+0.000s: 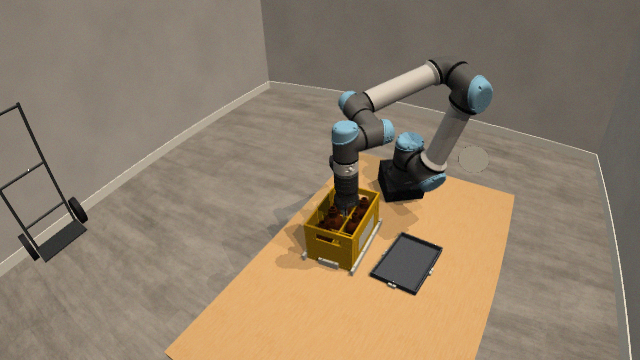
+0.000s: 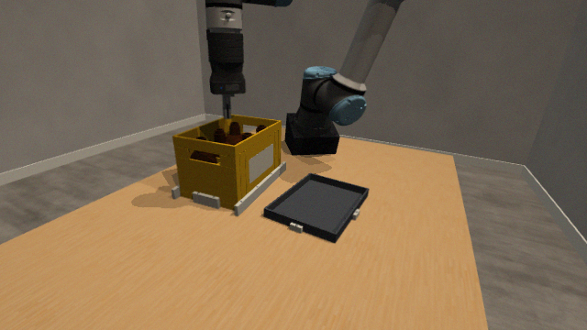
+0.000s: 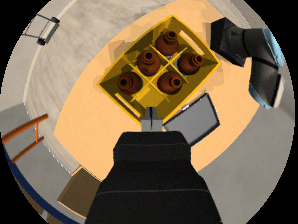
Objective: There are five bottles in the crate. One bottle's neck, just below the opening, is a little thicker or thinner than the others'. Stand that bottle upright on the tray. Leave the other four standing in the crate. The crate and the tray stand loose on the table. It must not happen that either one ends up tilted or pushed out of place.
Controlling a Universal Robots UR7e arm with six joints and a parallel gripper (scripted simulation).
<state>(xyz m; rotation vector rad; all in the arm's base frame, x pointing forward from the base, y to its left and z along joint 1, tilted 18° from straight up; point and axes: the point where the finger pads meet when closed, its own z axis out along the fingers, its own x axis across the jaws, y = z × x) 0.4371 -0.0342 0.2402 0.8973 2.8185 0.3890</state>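
Five bottles [image 3: 149, 63] stand below the upright arm's closed, downward-pointing jaws [image 2: 227, 117].

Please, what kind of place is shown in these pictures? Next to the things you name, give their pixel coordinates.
Probably a robot test room: an arm bolted onto a wooden table [image 1: 320, 310] [image 2: 293, 275], a hand truck [image 1: 62, 241] by a plain wall, and a yellow bottle crate [image 1: 327, 252] [image 2: 206, 176] [image 3: 135, 55].
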